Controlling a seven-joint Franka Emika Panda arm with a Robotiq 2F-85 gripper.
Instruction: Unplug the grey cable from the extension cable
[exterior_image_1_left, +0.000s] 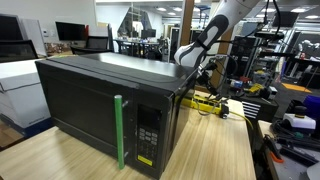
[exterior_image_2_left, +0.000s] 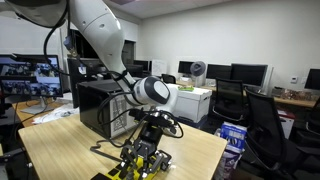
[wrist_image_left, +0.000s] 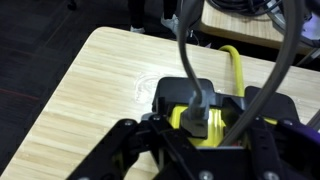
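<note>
The extension cable is a bright-yellow strip (wrist_image_left: 205, 120) lying on the wooden table, with its yellow cord (wrist_image_left: 237, 65) running away from me. It also shows in both exterior views (exterior_image_1_left: 207, 100) (exterior_image_2_left: 140, 166). The grey cable (wrist_image_left: 184, 50) drops into a small grey plug (wrist_image_left: 196, 108) that sits in the strip. My gripper (wrist_image_left: 197, 140) is open directly above the strip, with one black finger on each side of the plug and not touching it. In the exterior views the gripper (exterior_image_2_left: 147, 143) (exterior_image_1_left: 205, 78) hangs low over the strip.
A large black microwave (exterior_image_1_left: 105, 105) with a green handle stands on the table next to the strip. A second grey cable (wrist_image_left: 287, 50) hangs at the right of the wrist view. The table edge (wrist_image_left: 75, 75) lies to the left. Office chairs (exterior_image_2_left: 265, 120) stand beyond the table.
</note>
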